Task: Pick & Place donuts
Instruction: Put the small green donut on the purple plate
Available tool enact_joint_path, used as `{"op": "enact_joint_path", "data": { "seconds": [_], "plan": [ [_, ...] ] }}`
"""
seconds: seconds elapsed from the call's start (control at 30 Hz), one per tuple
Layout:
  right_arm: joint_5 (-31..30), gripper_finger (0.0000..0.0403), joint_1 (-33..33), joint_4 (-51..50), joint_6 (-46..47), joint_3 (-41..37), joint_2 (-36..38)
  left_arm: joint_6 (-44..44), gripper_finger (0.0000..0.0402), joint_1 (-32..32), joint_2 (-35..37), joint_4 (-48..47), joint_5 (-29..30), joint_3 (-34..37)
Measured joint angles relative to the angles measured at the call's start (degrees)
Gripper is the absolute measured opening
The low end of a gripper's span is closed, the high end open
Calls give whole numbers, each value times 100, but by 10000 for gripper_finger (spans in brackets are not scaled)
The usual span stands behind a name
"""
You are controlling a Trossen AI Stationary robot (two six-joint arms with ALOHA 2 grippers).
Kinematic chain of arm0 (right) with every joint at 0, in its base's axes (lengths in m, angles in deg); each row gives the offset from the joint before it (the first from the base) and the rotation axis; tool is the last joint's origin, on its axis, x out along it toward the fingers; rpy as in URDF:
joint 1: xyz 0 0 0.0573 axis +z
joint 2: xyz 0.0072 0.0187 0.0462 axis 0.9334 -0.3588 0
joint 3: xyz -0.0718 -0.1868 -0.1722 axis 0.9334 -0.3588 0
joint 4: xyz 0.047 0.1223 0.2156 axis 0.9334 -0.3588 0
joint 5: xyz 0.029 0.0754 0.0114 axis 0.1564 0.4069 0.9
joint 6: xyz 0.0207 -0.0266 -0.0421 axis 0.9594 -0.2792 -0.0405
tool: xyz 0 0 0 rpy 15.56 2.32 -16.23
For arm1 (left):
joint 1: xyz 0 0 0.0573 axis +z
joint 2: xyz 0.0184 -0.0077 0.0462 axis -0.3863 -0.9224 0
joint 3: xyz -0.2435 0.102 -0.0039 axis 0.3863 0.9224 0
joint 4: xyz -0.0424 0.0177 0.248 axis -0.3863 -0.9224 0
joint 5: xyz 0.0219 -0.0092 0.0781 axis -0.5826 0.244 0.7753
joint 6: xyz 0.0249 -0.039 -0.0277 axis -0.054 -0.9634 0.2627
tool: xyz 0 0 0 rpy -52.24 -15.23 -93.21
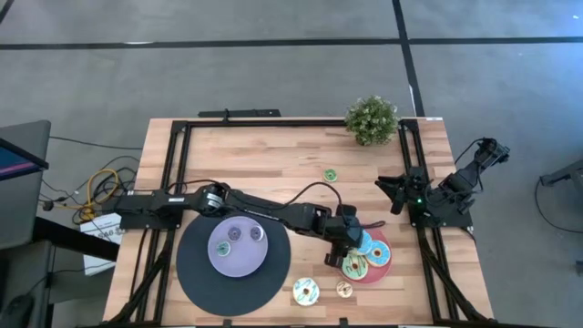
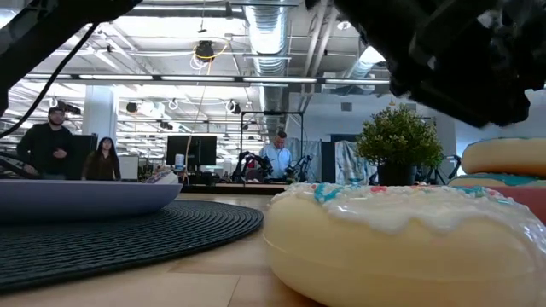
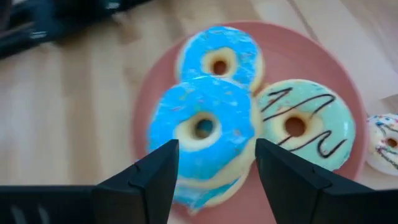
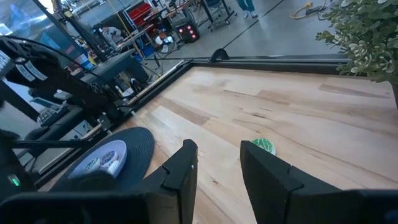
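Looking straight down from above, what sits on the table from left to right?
Black disc with the lavender plate → white donut → small green donut → pink plate of donuts, left gripper over it → potted plant.

Left arm extended across the bench; right arm folded at the bench's right edge.

The left arm reaches from its base at the left edge, elbow slightly raised, wrist angled downward; its tool (image 1: 351,244) hangs with the two dark fingers (image 3: 152,177) spread apart, nothing gripped between them. The right arm sits tucked beside its mount, its tool (image 4: 217,168) pointing back across the bench, fingers parted.
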Motion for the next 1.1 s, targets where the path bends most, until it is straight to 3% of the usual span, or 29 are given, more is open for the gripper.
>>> {"op": "enact_joint_path", "data": {
  "seconds": [0.1,0.23,0.37,0.5,0.67,0.9,1.1],
  "plan": [
    [9,113,1,0,2,0,-1,-32,206,7,248,-273,341,0],
    [9,113,0,0,2,0,0,47,188,60,564,-608,316,-9],
    [7,113,1,13,2,0,-1,381,119,151,872,-1166,320,-10],
    [7,113,0,22,2,0,0,536,25,342,936,-1948,-147,-15],
    [9,113,0,20,2,0,-2,349,10,596,953,-2609,-516,230],
    [7,113,0,19,2,0,-2,30,3,729,1601,-2211,-578,1855],
    [3,113,1,14,2,0,-2,-452,4,767,3142,-364,-227,4299]
  ]
}}
